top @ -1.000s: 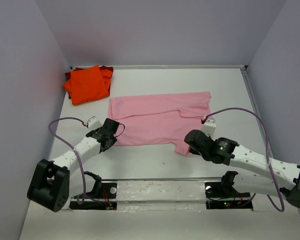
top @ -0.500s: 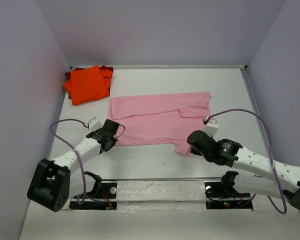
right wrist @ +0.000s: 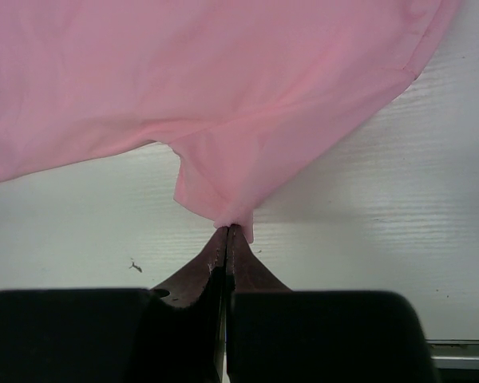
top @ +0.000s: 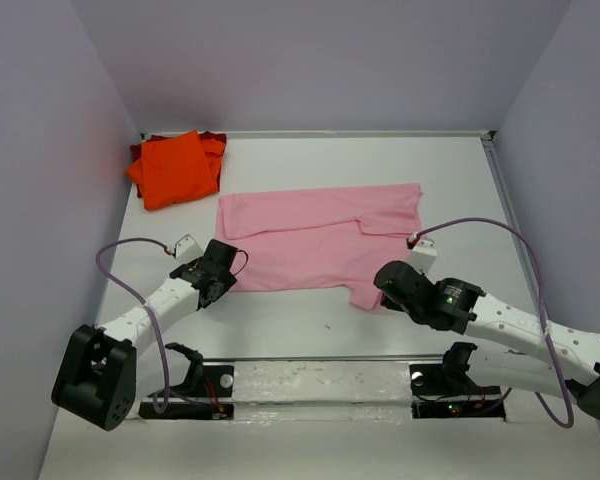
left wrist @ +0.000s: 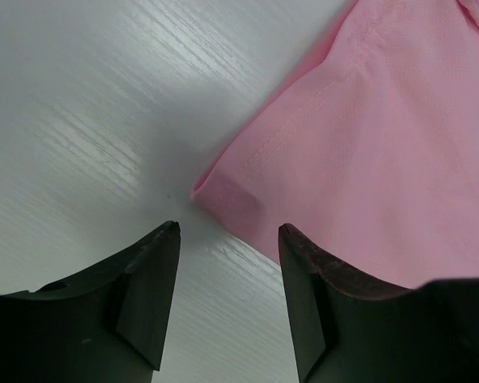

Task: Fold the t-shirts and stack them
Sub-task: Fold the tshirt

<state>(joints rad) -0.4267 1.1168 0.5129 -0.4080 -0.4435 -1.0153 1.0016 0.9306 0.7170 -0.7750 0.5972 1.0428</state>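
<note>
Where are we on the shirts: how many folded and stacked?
Done: the orange shirt lies folded on the dark red shirt, far left. In hand: the right gripper is shut on the near edge of the pink shirt; the left gripper is open beside its corner. Left: fold and stack the pink one.

A spread-out t-shirt (top: pixel 315 240) lies flat across the middle of the table (top: pixel 400 165). Behind it and to the left, in the far left corner, a folded t-shirt (top: pixel 175 168) rests on a bottom t-shirt (top: pixel 216 139), both apart from the spread one. The left gripper (left wrist: pixel 227 230) stands at its near left corner, jaws parted, the corner just ahead of the gap. The right gripper (right wrist: pixel 227 233), at the near right, pinches the sleeve tip.
</note>
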